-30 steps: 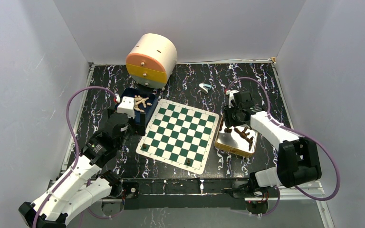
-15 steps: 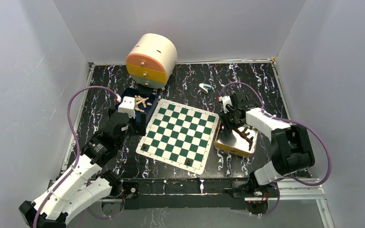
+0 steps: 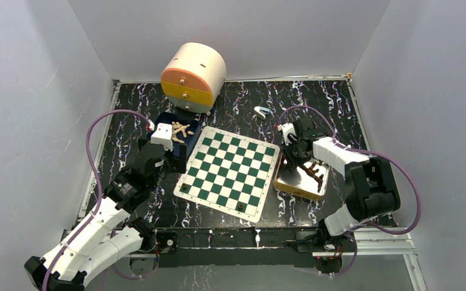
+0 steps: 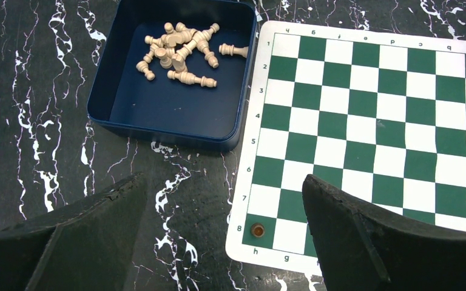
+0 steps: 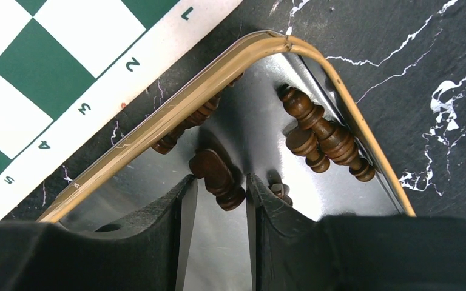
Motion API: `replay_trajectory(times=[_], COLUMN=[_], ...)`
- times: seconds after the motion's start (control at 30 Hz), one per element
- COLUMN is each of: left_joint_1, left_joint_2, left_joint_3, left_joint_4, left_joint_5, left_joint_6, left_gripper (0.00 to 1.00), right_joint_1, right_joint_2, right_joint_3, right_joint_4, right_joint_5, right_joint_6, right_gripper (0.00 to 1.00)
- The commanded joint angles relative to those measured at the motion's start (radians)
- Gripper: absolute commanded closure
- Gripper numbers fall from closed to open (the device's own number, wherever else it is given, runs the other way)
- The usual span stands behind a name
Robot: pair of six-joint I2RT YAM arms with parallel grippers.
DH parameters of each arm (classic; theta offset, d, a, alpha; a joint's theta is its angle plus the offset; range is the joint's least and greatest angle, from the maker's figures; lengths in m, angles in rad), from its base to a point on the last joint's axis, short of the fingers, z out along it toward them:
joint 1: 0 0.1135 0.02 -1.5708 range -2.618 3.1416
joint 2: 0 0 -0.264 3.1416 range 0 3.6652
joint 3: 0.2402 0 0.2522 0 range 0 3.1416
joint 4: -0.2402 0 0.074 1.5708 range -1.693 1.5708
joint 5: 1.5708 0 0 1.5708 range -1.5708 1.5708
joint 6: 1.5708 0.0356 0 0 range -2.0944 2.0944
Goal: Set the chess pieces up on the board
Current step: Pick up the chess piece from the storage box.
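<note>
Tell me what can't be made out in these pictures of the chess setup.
- Right wrist view: whether the right hand grips the dark piece between its fingers; contact is hidden.
- Top view: dark pieces on the tray, too small, partly under the right arm.
- Left wrist view: the board, cut off at the right edge, near side under the left hand.

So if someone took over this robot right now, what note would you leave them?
Left claw: open, empty, hovering by the blue box of pale pieces.
Right claw: down in the gold-rimmed tray, jaws either side of a lying dark piece; grip unclear.
Done: two dark pieces stand on the board, near row.
Left: every other piece.
</note>
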Motion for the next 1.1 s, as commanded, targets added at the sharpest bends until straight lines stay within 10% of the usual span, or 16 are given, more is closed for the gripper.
replay_trajectory(times=[0.0, 0.73, 1.07], left_joint_1=[-0.002, -0.002, -0.002], left_joint_2=[-0.007, 0.081, 0.208], left_joint_3=[-0.003, 0.056, 0.152], left_joint_4=[0.013, 0.004, 0.029], left_joint_5=[-0.004, 0.151, 0.552], left_joint_6=[0.005, -0.176, -0.343], left_gripper=[0.05, 0.19, 0.32], right_joint_1=[-0.003, 0.083, 0.317], right_joint_2=[-0.019, -0.293, -0.539], right_joint_3=[0.008, 0.085, -0.087], right_joint_4=[0.022, -0.036, 0.288], right_joint_5=[0.009, 0.111, -0.074], right_joint_6=[-0.028, 0.107, 0.222], right_gripper=[0.58, 0.78, 0.79])
